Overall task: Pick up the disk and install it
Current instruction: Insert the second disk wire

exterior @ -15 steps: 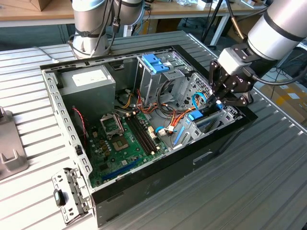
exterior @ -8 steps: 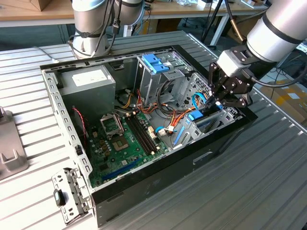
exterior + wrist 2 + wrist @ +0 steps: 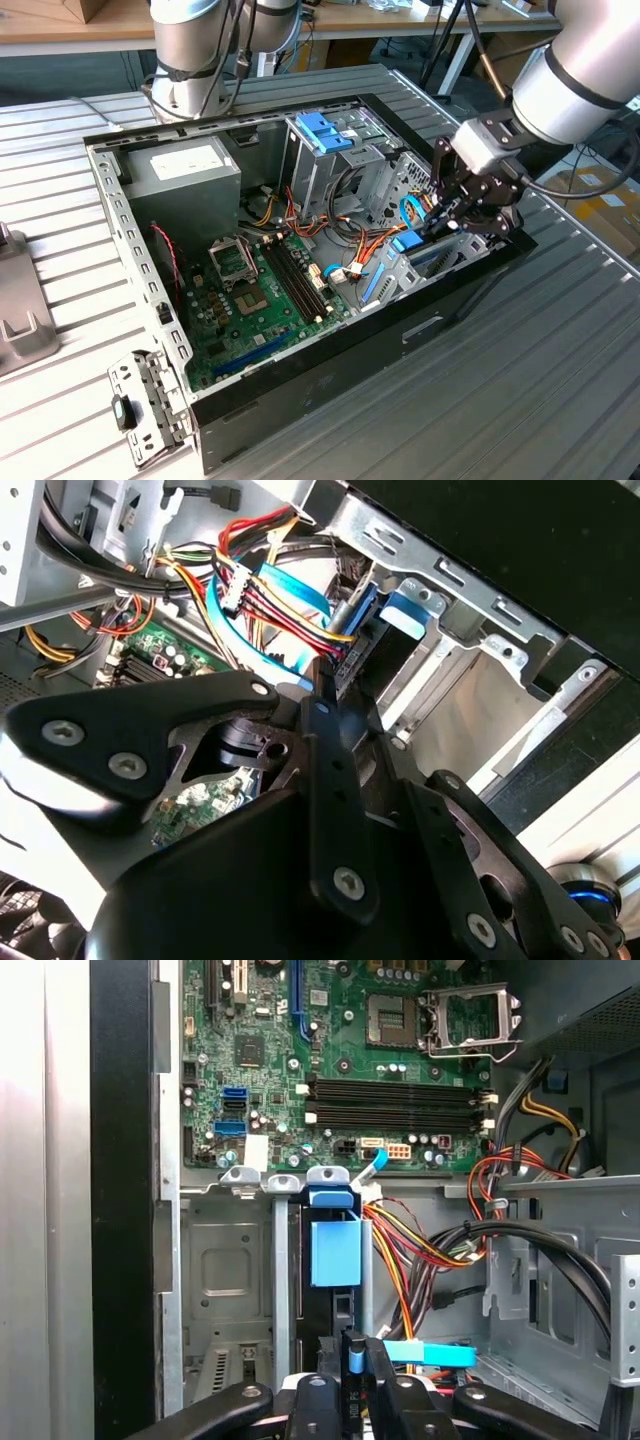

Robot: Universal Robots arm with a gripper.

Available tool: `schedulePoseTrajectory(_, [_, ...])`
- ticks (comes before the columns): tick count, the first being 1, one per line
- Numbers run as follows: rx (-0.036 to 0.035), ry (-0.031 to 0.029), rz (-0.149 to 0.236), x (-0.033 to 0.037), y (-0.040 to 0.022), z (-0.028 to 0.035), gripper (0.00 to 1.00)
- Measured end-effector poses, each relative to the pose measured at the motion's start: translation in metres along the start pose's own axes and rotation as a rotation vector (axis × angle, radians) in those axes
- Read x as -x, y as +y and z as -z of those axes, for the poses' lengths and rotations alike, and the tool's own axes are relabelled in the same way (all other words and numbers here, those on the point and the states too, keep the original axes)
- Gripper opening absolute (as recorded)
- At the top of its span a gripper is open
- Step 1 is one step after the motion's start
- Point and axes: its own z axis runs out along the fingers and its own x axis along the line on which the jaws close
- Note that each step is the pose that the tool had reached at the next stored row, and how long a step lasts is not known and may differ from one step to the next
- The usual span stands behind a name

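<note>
Lies open on a ribbed grey metal table (image 3: 560,380): a black desktop computer case (image 3: 300,400), green motherboard (image 3: 330,1060) bare inside. Hangs over the case's corner on the exterior view's right: a black linkage gripper (image 3: 447,215), just above the grey sheet-metal drive bay (image 3: 225,1270). Stands on edge in that bay, part-way down a slot: the thin dark disk in its light blue plastic carrier (image 3: 335,1250). Looks nearly closed in the first wrist view, fingers (image 3: 375,1365) pinched on the disk's near end with only the narrow edge between them. Probably handles as a light, rigid slab, dense for its thinness and intolerant of knocks or twisting. Likely flexes a little at the plastic frame and slides easily along the rails, yet binds if tilted. Seems best gripped across the flat faces at the end, square to the slot, clear of the red, yellow and orange wire bundle (image 3: 420,1260) and pale blue flat cable (image 3: 430,1353) just beside.
</note>
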Motion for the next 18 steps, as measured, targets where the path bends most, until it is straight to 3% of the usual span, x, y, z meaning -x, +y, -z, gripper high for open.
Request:
schedulePoseTrajectory(6, [-0.0001,-0.0008,0.0,-0.0006,0.0,0.0009,0.24])
schedulePoseTrajectory(10, [0.0,-0.0012,0.0,0.0022,0.0002,0.0177,0.24])
schedulePoseTrajectory(12, [0.0,-0.0018,0.0,0.0028,0.0002,0.0204,0.24])
schedulePoseTrajectory(13, [0.0002,-0.0046,0.0,0.003,0.0002,0.0203,0.24])
schedulePoseTrajectory(16, [0.0013,-0.0227,0.0,0.0048,0.0003,0.0196,0.22])
schedulePoseTrajectory(17, [0.0029,-0.0269,0.0,0.0051,0.0003,0.0185,0.11])
schedulePoseTrajectory(18, [0.0043,-0.0276,0.0,0.005,0.0003,0.0175,0.11])
